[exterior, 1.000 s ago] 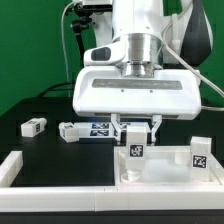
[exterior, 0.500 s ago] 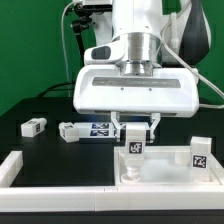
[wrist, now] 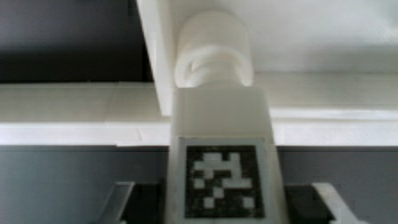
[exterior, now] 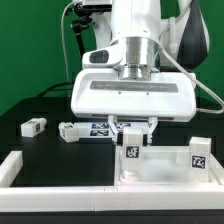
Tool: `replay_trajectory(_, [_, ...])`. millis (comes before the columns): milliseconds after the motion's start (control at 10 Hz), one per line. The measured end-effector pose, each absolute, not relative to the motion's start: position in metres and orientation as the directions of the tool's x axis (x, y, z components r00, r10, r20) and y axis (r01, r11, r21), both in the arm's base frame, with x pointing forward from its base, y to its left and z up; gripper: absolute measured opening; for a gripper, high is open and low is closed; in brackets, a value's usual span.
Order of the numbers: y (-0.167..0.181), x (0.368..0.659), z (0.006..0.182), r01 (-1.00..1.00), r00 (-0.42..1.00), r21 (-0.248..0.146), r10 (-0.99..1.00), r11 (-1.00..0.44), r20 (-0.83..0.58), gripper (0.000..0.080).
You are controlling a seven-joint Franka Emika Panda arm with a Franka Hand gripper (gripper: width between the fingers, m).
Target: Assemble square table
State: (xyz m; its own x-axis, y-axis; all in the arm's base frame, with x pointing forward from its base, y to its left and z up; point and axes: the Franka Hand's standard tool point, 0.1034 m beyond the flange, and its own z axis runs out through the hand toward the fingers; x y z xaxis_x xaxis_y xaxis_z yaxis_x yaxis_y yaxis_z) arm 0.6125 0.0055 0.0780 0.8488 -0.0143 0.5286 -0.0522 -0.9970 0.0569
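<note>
The white square tabletop point(exterior: 165, 163) lies at the front right, with a tagged leg standing on its right part point(exterior: 199, 158). My gripper point(exterior: 133, 133) is shut on a short white tagged leg point(exterior: 133, 150) and holds it upright on the tabletop's near left corner. In the wrist view the leg point(wrist: 217, 130) runs between my fingers point(wrist: 128, 203), its tag facing the camera and its round tip at the tabletop point(wrist: 71, 105). Two loose legs lie on the black table at the exterior view's left, one point(exterior: 33, 126) further left than the other point(exterior: 70, 132).
The marker board point(exterior: 101, 129) lies behind the gripper. Low white border bars run along the front point(exterior: 60, 185) and at the exterior view's left point(exterior: 10, 168). A green backdrop stands behind the arm.
The gripper and the held leg have shifted very slightly; the leg stays on the tabletop corner. Nothing else has moved.
</note>
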Motion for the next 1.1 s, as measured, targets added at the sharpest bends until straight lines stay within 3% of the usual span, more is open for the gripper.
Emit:
replay_trajectory(400, [0.0029,0.6116,0.0701,-0.055,0.839,0.072,-0.007,-0.996,0.545,0.029])
replay_trajectory(500, [0.0029,0.6115,0.0699,-0.055,0.839,0.072,-0.007,-0.996,0.545,0.0366])
replay_trajectory(600, [0.0028,0.6115,0.0699,-0.055,0.839,0.072,-0.007,-0.996,0.544,0.0366])
replay_trajectory(800, [0.0028,0.6115,0.0698,-0.055,0.839,0.072,-0.007,-0.996,0.544,0.0617])
replay_trajectory(1100, [0.0028,0.6115,0.0698,-0.055,0.839,0.072,-0.007,-0.996,0.544,0.0648])
